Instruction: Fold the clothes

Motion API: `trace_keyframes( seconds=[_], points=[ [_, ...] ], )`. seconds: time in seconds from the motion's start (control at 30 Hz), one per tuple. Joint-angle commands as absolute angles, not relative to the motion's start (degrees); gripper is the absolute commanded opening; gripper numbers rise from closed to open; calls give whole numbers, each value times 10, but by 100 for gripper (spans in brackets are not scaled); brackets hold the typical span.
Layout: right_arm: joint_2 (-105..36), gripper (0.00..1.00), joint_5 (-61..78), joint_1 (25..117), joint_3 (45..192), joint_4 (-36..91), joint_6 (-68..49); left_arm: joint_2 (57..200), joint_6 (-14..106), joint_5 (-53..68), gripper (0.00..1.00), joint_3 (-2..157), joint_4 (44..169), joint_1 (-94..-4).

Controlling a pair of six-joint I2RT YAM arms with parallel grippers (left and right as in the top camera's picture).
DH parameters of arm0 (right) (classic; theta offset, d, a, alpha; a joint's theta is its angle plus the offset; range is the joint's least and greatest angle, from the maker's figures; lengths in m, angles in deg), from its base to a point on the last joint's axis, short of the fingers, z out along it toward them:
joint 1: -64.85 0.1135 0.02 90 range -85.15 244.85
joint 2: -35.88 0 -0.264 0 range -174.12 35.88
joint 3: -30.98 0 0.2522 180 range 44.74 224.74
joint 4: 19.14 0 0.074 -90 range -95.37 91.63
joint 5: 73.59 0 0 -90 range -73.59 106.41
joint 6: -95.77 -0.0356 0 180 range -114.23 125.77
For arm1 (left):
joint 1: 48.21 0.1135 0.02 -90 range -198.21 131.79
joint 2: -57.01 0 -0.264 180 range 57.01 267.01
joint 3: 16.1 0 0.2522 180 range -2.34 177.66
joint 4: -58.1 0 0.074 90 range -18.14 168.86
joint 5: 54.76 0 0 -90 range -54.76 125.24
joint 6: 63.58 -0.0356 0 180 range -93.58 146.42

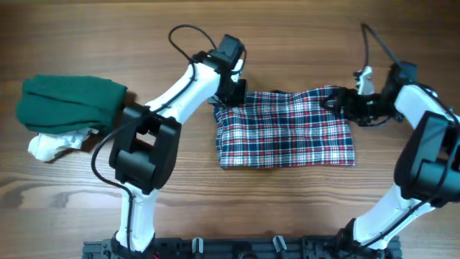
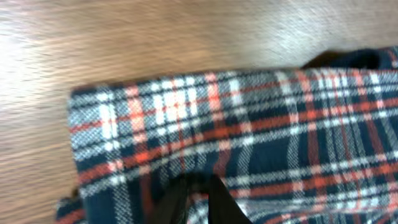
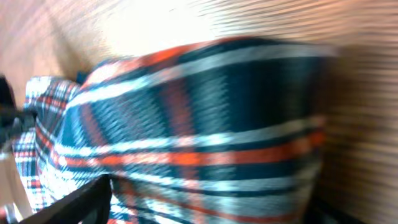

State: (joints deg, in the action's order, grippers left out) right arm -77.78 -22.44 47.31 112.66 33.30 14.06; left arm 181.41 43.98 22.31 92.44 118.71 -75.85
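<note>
Inspecting the table (image 1: 302, 216) from the overhead view, I record the plaid shirt (image 1: 287, 129) lying flat at centre, slightly toward the right arm's side, in a rough rectangle with a fairly even near edge. It lies between the two grippers. The left gripper (image 1: 228, 93) sits at the shirt's far left corner, where the cloth is rumpled. In the left wrist view its dark fingers (image 2: 180, 202) stand close together with a pinch of check fabric between them, so I log that claw as narrow and clamped on the shirt. The right gripper (image 1: 343, 103) is at the far right corner, where the fabric bunches up. In the right wrist view (badly blurred) one finger (image 3: 81, 200) shows at the lower left with a thick roll of plaid beside it; the jaws stand wide, and I cannot tell whether the pads touch the cloth. Well apart at the left end lies a dark green garment (image 1: 68, 101), with a small white cloth (image 1: 54, 145) touching its near edge.
</note>
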Motion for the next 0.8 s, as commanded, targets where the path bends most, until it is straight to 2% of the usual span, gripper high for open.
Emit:
trace_keyframes(
  seconds=[0.0, 0.03, 0.07, 0.17, 0.27, 0.33, 0.43, 0.57, 0.67, 0.77],
  points=[
    [-830, 69, -194, 513, 1096, 346, 178, 1820, 449, 216, 13, 925, 1186, -764],
    [-830, 50, -192, 516, 1096, 350, 176, 1820, 449, 216, 14, 925, 1186, -767],
    [-830, 39, -193, 514, 1096, 353, 175, 1820, 449, 216, 15, 925, 1186, -770],
    [-822, 22, -193, 507, 1096, 368, 158, 1820, 447, 218, 15, 925, 1190, -775],
    [-775, 9, -163, 495, 1097, 392, 121, 1820, 432, 223, 10, 925, 1198, -775],
    [-723, 5, -86, 495, 1098, 410, 71, 1816, 427, 229, 8, 926, 1213, -767],
    [-612, 4, 35, 495, 1121, 458, 8, 1785, 427, 228, 7, 926, 1246, -736],
    [-519, 4, 127, 497, 1191, 523, -4, 1716, 427, 228, 8, 926, 1274, -694],
    [-500, 4, 156, 517, 1245, 579, -2, 1653, 422, 228, 11, 926, 1283, -668],
    [-504, 5, 167, 583, 1251, 607, -32, 1583, 416, 229, 13, 926, 1289, -654]
  ],
)
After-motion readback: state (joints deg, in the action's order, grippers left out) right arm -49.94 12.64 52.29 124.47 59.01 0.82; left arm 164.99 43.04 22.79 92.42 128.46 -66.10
